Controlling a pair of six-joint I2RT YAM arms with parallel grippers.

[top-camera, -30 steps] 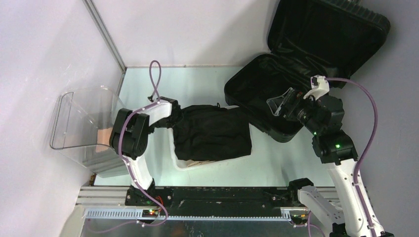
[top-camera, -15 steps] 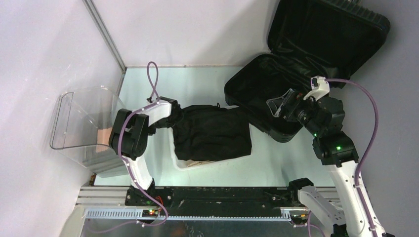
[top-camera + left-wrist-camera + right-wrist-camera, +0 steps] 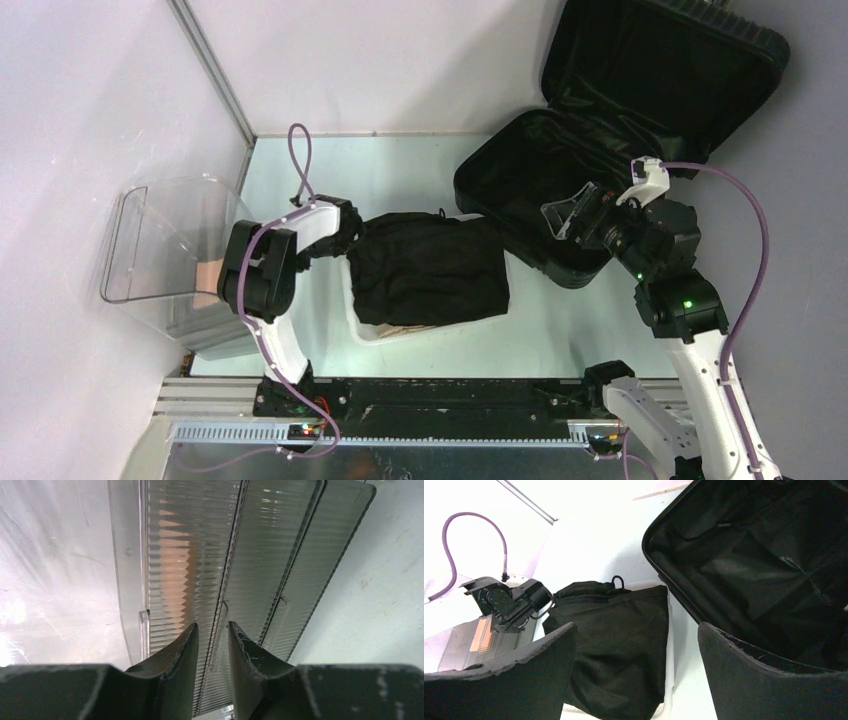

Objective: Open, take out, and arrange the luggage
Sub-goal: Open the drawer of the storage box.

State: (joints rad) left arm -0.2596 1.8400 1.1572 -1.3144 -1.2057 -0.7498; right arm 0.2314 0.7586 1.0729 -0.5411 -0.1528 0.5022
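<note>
The luggage (image 3: 520, 180) is a large black hard-shell suitcase lying open at the back right, its lid (image 3: 660, 70) tipped up against the wall. Its black lining (image 3: 764, 565) shows in the right wrist view. My right gripper (image 3: 565, 213) hangs over the suitcase's near rim, jaws wide apart and empty (image 3: 636, 627). My left gripper (image 3: 335, 232) is by the left edge of the black folded garment (image 3: 430, 270). It faces a clear ribbed drawer unit (image 3: 240, 555), jaws only slightly apart with nothing between them (image 3: 212, 630).
The garment (image 3: 614, 640) lies across a white basket (image 3: 352, 305) in the middle of the table. A clear plastic container (image 3: 165, 240) stands at the left edge. A metal rail runs along the near edge.
My left wrist and its purple cable have shifted a little to the left, away from the garment. My right arm has drifted slightly to the right.
</note>
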